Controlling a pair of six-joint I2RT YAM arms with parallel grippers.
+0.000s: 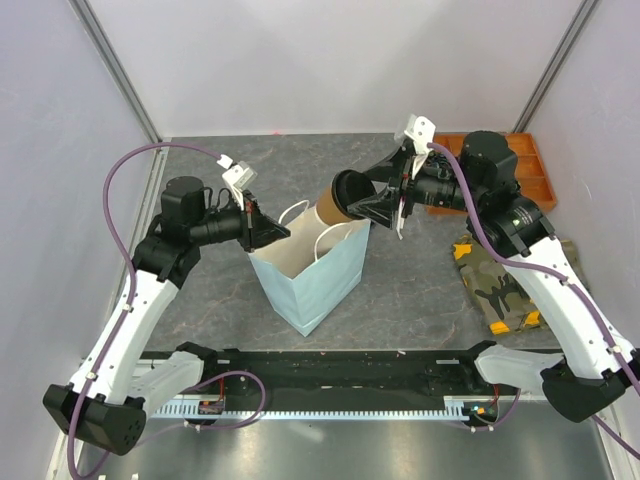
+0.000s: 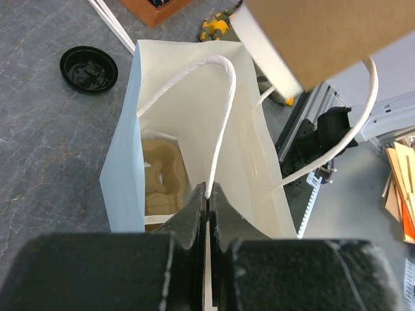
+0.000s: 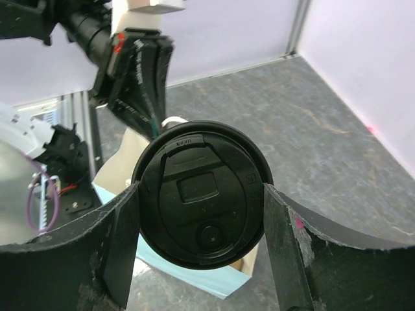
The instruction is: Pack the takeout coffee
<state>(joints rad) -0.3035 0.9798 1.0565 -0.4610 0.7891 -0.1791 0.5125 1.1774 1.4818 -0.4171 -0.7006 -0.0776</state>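
Coffee cup hangs tilted above the open bag, right gripper closed wide around it; left gripper pinches a handle tight. Next I must straighten and lower it

The takeout coffee is matt tan paper, its black plastic lid smooth and faintly glossy. The bag is matt light-blue paper with twisted white cord handles. The table looks dull, mottled grey.

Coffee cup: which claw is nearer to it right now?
Right. The right claw grips the coffee cup at its lidded end, above the bag; the left claw is shut on the white handle, apart from the cup.
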